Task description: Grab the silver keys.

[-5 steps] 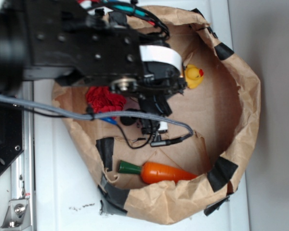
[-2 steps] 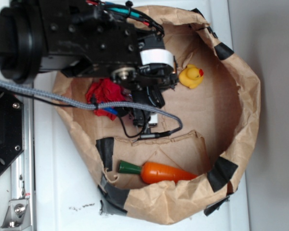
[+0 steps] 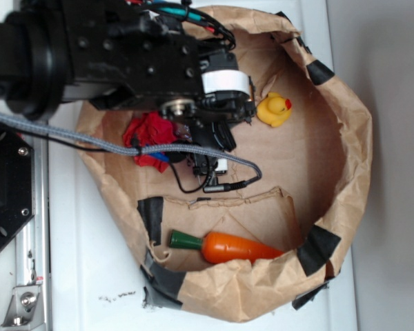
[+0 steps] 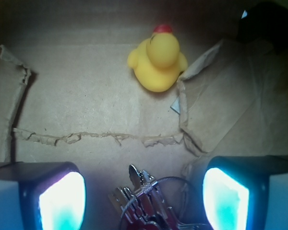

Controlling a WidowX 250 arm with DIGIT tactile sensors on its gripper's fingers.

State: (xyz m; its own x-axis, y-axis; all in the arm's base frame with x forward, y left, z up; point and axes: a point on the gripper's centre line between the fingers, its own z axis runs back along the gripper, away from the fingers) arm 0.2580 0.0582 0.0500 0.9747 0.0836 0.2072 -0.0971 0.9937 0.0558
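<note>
Two fingers of the gripper (image 4: 143, 199) spread wide, silver keys (image 4: 146, 201) between them, untouched

A yellow duck (image 4: 157, 61), carrot (image 3: 229, 247) and red cloth (image 3: 149, 136) lie in a paper bag (image 3: 352, 158).

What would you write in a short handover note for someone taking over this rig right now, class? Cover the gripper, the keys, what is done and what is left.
Gripper: open, its fingers on either side of the silver keys, not closed on them.
Silver keys: lying on the cardboard floor of the paper bag, between the fingers at the bottom of the wrist view; hidden under the arm in the exterior view.
Yellow duck: beyond the keys, clear of the gripper.
Done: gripper lined up over the keys.
Left: close on the keys and lift.
</note>
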